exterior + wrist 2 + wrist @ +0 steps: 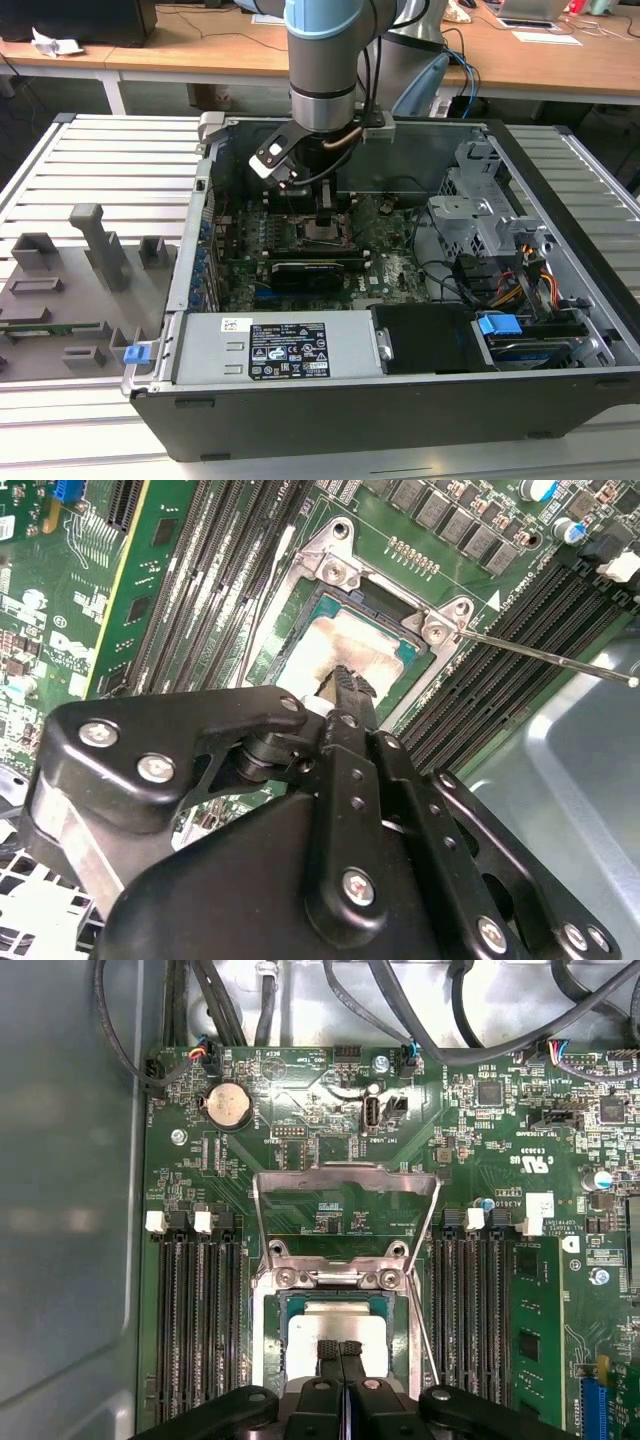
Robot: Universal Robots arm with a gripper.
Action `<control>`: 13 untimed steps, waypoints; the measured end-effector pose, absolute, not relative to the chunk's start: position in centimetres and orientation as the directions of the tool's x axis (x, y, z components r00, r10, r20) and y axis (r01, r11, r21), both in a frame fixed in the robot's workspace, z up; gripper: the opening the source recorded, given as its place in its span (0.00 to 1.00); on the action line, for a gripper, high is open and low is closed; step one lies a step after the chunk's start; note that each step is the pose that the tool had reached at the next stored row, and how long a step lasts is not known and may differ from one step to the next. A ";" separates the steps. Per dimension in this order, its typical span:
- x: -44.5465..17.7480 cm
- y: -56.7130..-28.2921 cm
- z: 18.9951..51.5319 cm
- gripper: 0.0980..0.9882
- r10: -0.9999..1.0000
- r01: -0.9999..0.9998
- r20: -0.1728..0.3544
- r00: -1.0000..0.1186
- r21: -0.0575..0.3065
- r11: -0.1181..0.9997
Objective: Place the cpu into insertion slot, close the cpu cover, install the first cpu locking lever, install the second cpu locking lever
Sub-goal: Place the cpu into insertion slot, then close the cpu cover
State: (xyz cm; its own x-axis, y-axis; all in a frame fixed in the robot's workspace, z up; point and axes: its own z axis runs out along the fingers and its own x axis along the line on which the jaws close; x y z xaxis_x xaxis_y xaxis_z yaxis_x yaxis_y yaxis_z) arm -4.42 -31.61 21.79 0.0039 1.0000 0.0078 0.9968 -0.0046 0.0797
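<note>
Poises gripper point(340, 1348), jaws together, right over the cpu point(308, 1326) seated in the insertion slot point(272, 1320), cpu cover point(345, 1178) standing open

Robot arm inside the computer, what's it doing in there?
The robot arm has reached down into the open computer case. Its tool, fingers together, sits right over the cpu, which is lying in the insertion slot. The cpu cover is swung open, not closed over the chip. A thin locking lever sticks out loose to the side.
</note>
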 end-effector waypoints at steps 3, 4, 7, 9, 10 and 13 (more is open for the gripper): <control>-4.4 -31.6 21.9 0.01 1.000 0.997 0.008 0.004 0.080 -0.005; -4.4 -31.6 21.9 0.01 1.000 0.997 0.007 0.004 0.080 -0.005; -4.4 -31.6 22.1 0.01 1.000 0.997 0.007 0.004 0.079 -0.005; -4.4 -31.6 22.2 0.01 1.000 0.997 0.008 0.004 0.080 -0.005; -4.4 -31.6 22.3 0.01 1.000 0.997 0.007 0.004 0.079 -0.005; -4.4 -31.6 22.6 0.01 1.000 0.997 0.007 0.004 0.080 -0.005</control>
